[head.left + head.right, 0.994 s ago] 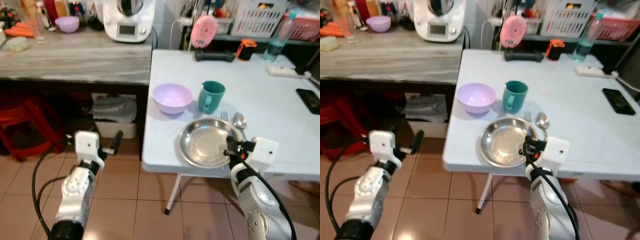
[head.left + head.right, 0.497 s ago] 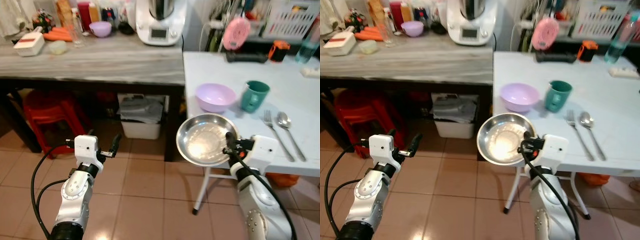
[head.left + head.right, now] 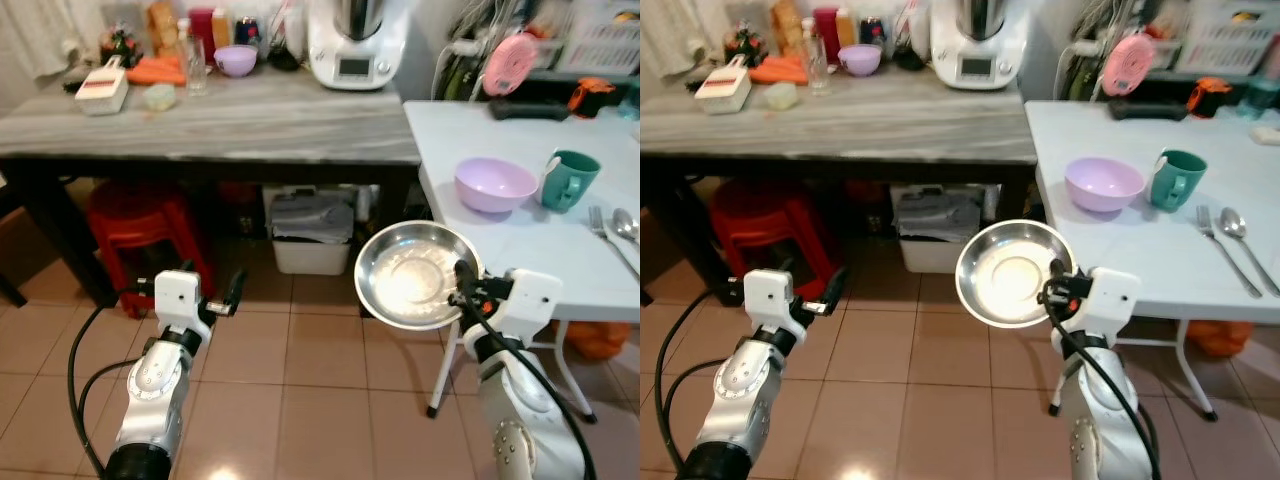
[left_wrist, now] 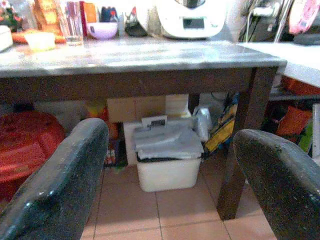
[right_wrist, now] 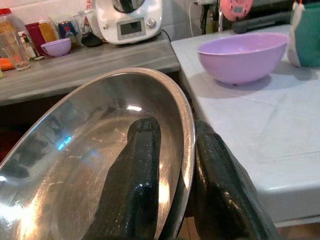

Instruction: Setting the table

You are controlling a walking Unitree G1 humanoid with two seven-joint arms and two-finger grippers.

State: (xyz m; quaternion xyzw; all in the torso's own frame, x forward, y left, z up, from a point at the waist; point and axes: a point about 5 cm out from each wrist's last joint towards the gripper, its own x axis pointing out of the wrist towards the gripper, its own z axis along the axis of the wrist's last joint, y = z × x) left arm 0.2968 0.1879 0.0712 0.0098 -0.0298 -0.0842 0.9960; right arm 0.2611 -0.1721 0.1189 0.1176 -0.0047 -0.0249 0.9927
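steel plate off white table, purple bowl nearby

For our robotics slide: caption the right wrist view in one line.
Right gripper pinches the steel plate by its rim, beside the white table with a purple bowl.

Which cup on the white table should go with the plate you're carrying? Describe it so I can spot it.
Start at the white table on the right. Near its front left corner sits a lilac bowl, and directly to the right of that stands the teal mug. It is the only handled cup there, taller and darker than the bowl.
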